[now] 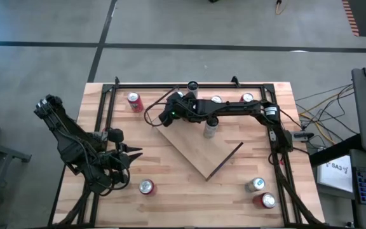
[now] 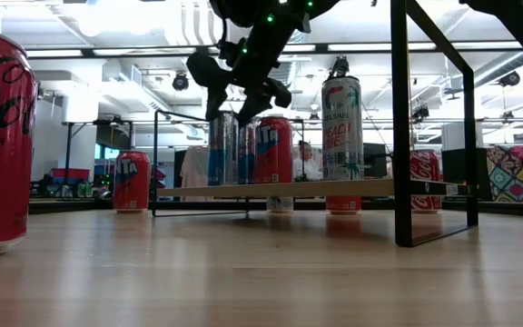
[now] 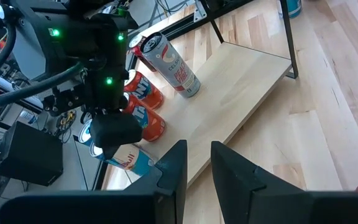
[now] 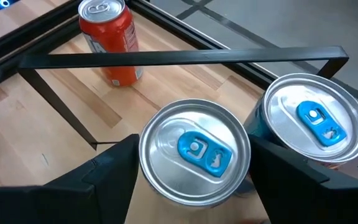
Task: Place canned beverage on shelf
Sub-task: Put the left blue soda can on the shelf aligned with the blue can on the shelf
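Now the right gripper's [image 4: 194,163] fingers straddle, slightly apart, a silver-topped can [image 4: 194,152] with blue tab on the light-wood shelf [image 1: 199,152].

can [image 4: 194,152]: silver top, upright | shelf [image 1: 199,149]: light wood, seemingly raised

Right claw [image 1: 168,117] hides the cans beneath from above.

A grey concrete floor [image 1: 43,25] (crossed by dark lines) surrounds the table; cables [image 1: 326,102] trail at right.
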{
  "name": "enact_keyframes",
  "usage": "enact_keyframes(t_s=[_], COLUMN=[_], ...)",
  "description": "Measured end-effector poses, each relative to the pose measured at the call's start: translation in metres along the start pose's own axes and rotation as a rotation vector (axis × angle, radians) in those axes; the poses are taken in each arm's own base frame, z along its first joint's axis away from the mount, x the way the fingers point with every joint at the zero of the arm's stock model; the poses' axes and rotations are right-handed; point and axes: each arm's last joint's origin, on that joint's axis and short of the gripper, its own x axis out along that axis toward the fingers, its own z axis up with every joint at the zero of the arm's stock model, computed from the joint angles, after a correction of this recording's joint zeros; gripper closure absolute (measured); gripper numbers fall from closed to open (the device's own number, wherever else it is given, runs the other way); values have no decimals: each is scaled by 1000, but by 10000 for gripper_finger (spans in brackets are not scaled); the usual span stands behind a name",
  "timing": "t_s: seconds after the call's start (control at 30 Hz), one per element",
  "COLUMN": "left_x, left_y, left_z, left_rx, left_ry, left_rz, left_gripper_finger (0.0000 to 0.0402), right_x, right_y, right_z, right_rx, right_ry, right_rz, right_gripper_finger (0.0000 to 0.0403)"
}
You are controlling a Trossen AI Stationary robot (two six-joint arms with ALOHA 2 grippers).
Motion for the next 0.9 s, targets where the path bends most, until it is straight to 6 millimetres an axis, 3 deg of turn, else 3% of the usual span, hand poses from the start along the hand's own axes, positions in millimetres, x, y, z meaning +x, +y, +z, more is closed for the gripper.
enact_keyframes(t_s=[0.9], left_x=[0], left_y=[0], left_z=[0], left_rx=[1], left_ry=[0], left_rz=[0], left_gripper_finger=[345], right_x=[-6], right_y=[1], right_z=[8], right_rx=[-17], right_ry=[-19], right_rz=[12], right_gripper_finger=[135])
